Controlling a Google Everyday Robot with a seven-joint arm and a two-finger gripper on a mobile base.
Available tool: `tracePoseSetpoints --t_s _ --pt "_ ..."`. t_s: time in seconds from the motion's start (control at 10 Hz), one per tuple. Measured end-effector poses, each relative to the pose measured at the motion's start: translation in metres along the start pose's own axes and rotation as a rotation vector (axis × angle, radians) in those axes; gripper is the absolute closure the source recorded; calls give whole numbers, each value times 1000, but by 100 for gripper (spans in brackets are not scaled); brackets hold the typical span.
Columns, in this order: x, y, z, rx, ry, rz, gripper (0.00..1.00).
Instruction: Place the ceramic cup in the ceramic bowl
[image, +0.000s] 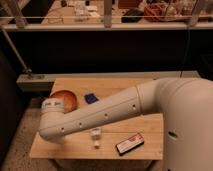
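Observation:
The ceramic bowl, terracotta and shallow, sits at the back left of the wooden table. My white arm reaches from the right across the table. Its far end lies over the bowl's left rim. The gripper is hidden behind that end of the arm, in front of the bowl's left part. The ceramic cup is out of view.
A small blue object lies just right of the bowl. A small white bottle-like object stands near the front edge under the arm. A flat black and red packet lies at the front. A dark railing and shelves stand behind the table.

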Motion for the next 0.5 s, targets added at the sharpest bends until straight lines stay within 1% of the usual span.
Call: tracePoseSetpoints --t_s 0.3,0.5 --pt "6 -6 0 -13 -1 -15 97" --pt "9 -13 -7 -26 -1 -23 97"
